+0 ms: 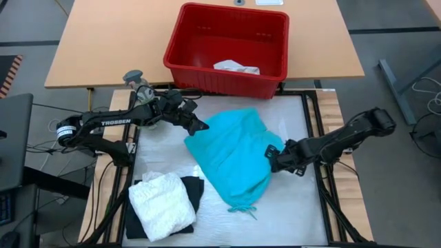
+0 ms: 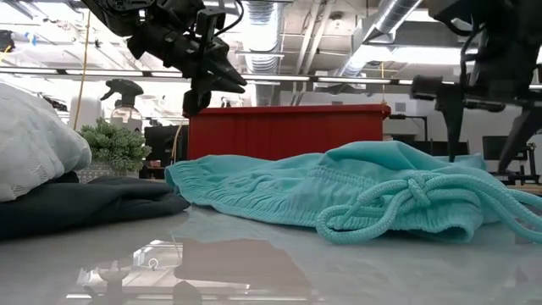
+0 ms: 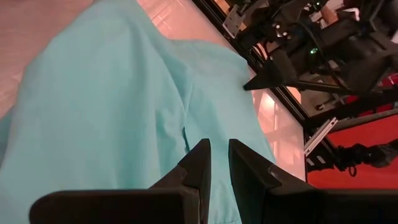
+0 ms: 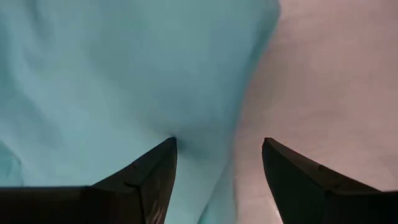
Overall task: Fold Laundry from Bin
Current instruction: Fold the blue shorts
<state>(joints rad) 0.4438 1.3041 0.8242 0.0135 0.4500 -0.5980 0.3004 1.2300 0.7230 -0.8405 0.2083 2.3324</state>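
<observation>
The teal garment lies spread on the white mat, its drawstring end toward the near edge. My left gripper is almost shut and empty, raised above the garment's far left corner. My right gripper is open, low at the garment's right edge, which lies between its fingers. A white lacy garment rests on a black one at the near left. The red bin stands at the far side with a white garment inside. My right gripper stands open over the teal garment's right edge, pointing down and toward the table's left. One finger is over the cloth and the other over the bare mat. I cannot tell whether they touch the cloth.
A spray bottle and a small green plant stand at the far left beyond the left arm. Bare mat shows at the near right. The mat's dark frame runs along the right.
</observation>
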